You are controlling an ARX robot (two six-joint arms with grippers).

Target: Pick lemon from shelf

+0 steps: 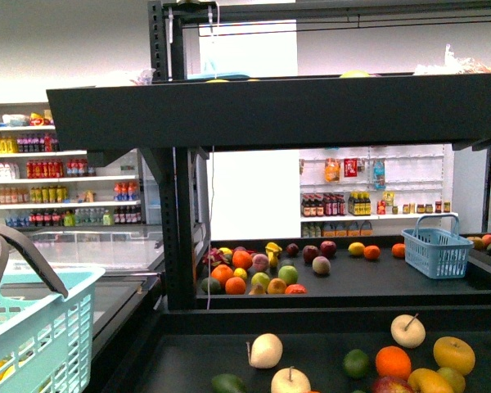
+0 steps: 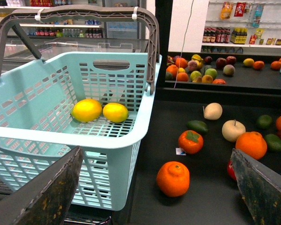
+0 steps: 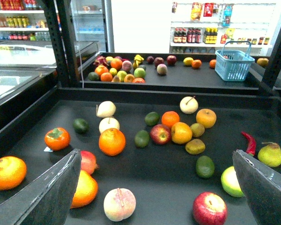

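Observation:
Two smooth yellow oval lemons [image 2: 86, 110] [image 2: 115, 112] lie side by side in the light teal basket [image 2: 84, 136], which also shows low on the left of the front view [image 1: 41, 327]. Another yellow oval fruit, lemon-like, lies on the far tray of the black shelf [image 1: 270, 115], seen in the front view [image 1: 356, 249] and the right wrist view [image 3: 188, 61]. My left gripper [image 2: 157, 151] is open and empty, over the basket's corner and an orange [image 2: 173, 178]. My right gripper [image 3: 157, 153] is open and empty above the near tray [image 3: 145, 173] of mixed fruit. Neither gripper shows in the front view.
The near tray holds several oranges, apples, pale pears, green avocados, a persimmon [image 3: 56, 138] and a red chili [image 3: 248, 140]. A blue basket [image 3: 233, 64] stands at the far tray's right. Black posts [image 1: 178, 229] frame the shelf. Bottle shelves [image 1: 57, 172] stand behind.

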